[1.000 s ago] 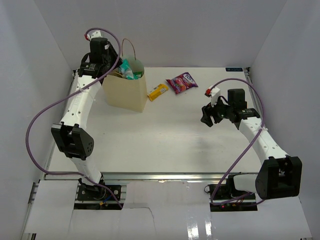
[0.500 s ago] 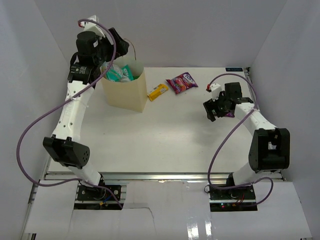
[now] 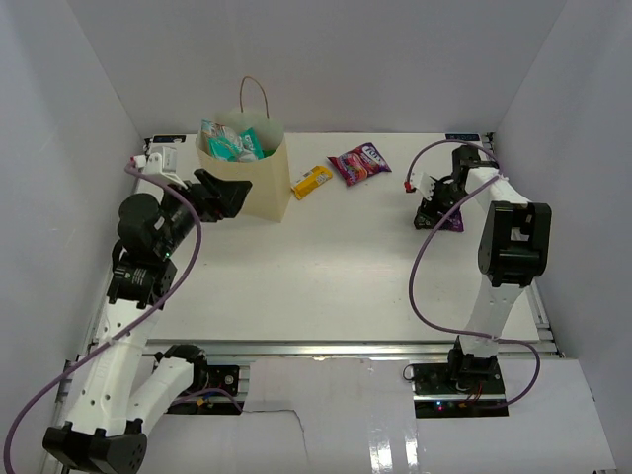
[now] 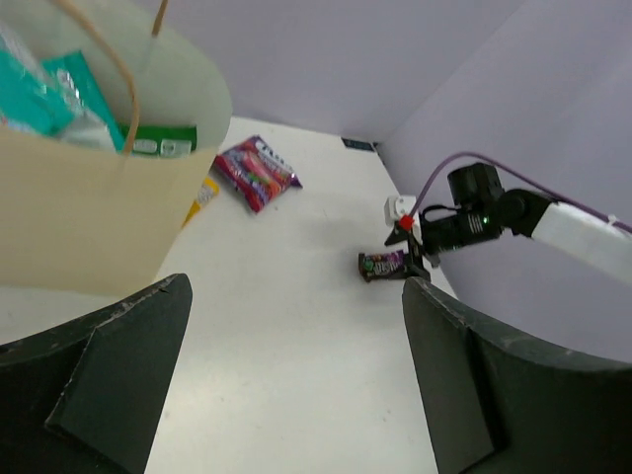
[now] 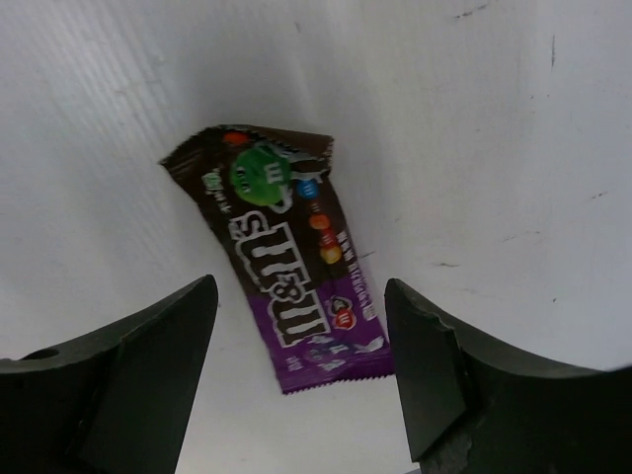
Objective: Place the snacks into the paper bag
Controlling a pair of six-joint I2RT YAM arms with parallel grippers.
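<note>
The dark purple-brown candy pack [image 5: 291, 259], a glossy printed film sachet with crimped ends, lies flat on the white table [image 3: 326, 276] near its right edge. It is well apart from the upright cream-beige paper carrier bag [image 3: 247, 188] at the far left. The right gripper [image 3: 434, 205] hangs directly over the pack, its black fingers [image 5: 138, 375] spread wide on either side and grasping nothing.

The pack should be light, slick and a little lumpy with loose sweets, so it will likely flex and slide. Pinching across its narrow width near the middle, with the fingers pressed down to the table, seems the safest hold.

The left gripper [image 3: 229, 193] sits just in front of the bag, likewise spread and empty. The bag's matte paper walls stand stiff, and teal and green packets [image 3: 232, 143] poke above its rim; whether a dark blue one lies beneath them is not visible. A small yellow bar [image 3: 311, 181] rests just beside the bag, and a crinkled pink-magenta packet [image 3: 359, 163] lies a little farther right. Both are soft, foil-like wrappers lying flat.
</note>
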